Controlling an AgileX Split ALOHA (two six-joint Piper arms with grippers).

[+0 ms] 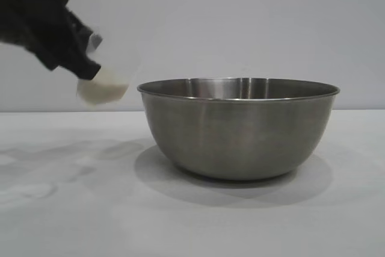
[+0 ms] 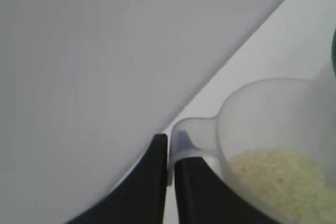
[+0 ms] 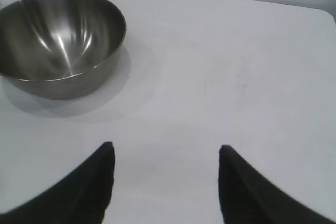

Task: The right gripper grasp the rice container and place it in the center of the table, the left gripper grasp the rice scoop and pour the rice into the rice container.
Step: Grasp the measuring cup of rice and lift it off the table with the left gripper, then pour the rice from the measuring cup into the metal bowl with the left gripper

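- Rice scoop (image 1: 102, 91) held off the worktop (image 1: 72, 209) beside the rice container's (image 1: 237, 127) rim, handle clenched in the left gripper's (image 2: 169, 153) fingers, rice (image 2: 283, 174) inside.
- Carry over the rim before tipping, so no grains spill outside.
- Roll slowly, mouth low over the middle.
- Right gripper (image 3: 165, 166) parked well apart, fingers spread, holding nothing.

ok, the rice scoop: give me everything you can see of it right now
The rice scoop is a small cup of clear, slightly frosted plastic with a flat side handle at the rim. It is off the table, in the air left of the steel bowl and about level with its rim, not yet over it. It looks roughly upright. The left hand is shut on the handle; nothing else touches it. White rice fills its bottom, with none spilled.
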